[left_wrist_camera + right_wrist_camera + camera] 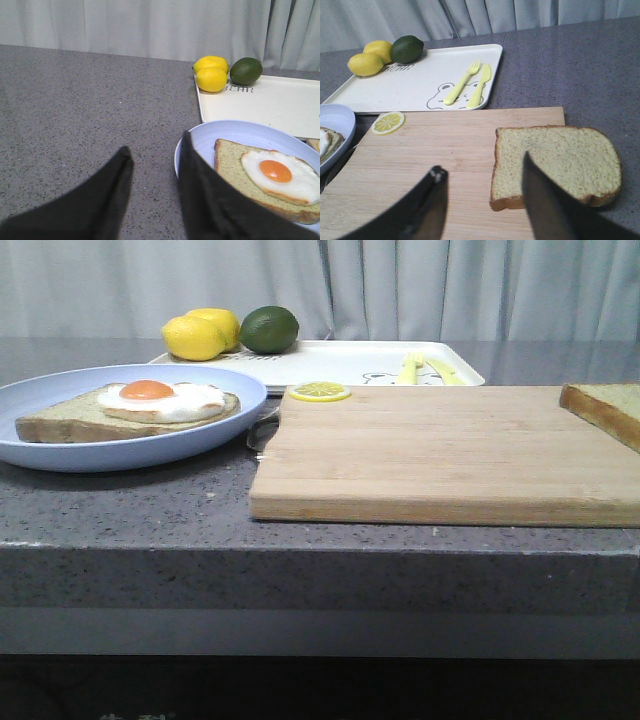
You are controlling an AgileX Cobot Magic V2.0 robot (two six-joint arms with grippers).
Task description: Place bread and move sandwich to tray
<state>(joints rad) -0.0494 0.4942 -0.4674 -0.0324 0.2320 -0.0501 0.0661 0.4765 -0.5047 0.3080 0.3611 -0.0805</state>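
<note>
Speckled grey stone-look table carrying a rectangular pale wooden cutting board; the bread, a flat porous slice with brown crust, lies on the board's 3 o'clock end, overhanging its edge. At 9 o'clock, the sandwich, egg-topped, sits on a round pale-blue plate; the glossy white tray lies at 12 o'clock. Left gripper and right gripper, matte black, are both released, jaws spread, grasping nothing.

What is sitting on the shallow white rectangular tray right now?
On the white tray: two yellow lemons, a dark green avocado, and a pale yellow fork and knife. Nothing covered.
</note>
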